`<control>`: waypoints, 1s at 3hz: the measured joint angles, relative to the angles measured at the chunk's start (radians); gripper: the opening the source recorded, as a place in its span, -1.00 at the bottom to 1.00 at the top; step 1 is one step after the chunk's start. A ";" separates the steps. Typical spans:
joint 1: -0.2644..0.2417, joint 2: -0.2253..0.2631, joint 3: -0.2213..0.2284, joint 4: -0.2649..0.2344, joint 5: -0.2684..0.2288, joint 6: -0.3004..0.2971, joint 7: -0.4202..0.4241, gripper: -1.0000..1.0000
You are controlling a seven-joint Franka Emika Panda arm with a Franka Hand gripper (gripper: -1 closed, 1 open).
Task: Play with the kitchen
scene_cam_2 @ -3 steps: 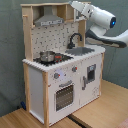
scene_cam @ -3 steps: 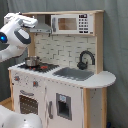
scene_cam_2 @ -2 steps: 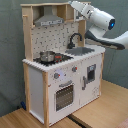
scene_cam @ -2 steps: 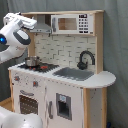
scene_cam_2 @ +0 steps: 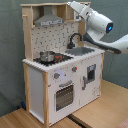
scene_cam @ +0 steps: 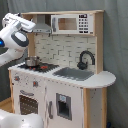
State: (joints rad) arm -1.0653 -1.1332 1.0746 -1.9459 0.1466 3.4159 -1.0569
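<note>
The kitchen (scene_cam: pixel 67 92) (scene_cam_2: pixel 37 80) is a tall white and light-wood toy unit with a grey hood (scene_cam: pixel 44 26) (scene_cam_2: pixel 50 20), a microwave (scene_cam: pixel 72 23), a black faucet (scene_cam: pixel 85 59) (scene_cam_2: pixel 75 39) and a sink (scene_cam: pixel 75 74) (scene_cam_2: pixel 82 50). A small metal pot (scene_cam: pixel 32 61) (scene_cam_2: pixel 46 56) sits on the stove. The oven door (scene_cam: pixel 27 104) (scene_cam_2: pixel 64 96) is closed. My gripper (scene_cam: pixel 31 23) (scene_cam_2: pixel 70 4) is up at the hood's level, out in front of the kitchen.
The kitchen stands on a wooden surface (scene_cam_2: pixel 102 112). A grey curtain (scene_cam: pixel 117 45) hangs behind it. A white rounded robot part (scene_cam: pixel 20 121) fills the first exterior view's lower left corner. My arm's elbow (scene_cam_2: pixel 100 25) hovers out in front of the kitchen.
My arm has barely moved, sinking very slightly, and is still near the hood. Nothing on the kitchen has moved.
</note>
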 joint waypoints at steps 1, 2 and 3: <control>-0.034 -0.079 -0.003 0.000 0.046 -0.036 0.103 1.00; -0.060 -0.154 -0.010 0.000 0.092 -0.079 0.202 1.00; -0.077 -0.226 -0.026 0.000 0.134 -0.133 0.295 1.00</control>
State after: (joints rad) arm -1.1421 -1.3593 1.0481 -1.9460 0.2801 3.2826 -0.7615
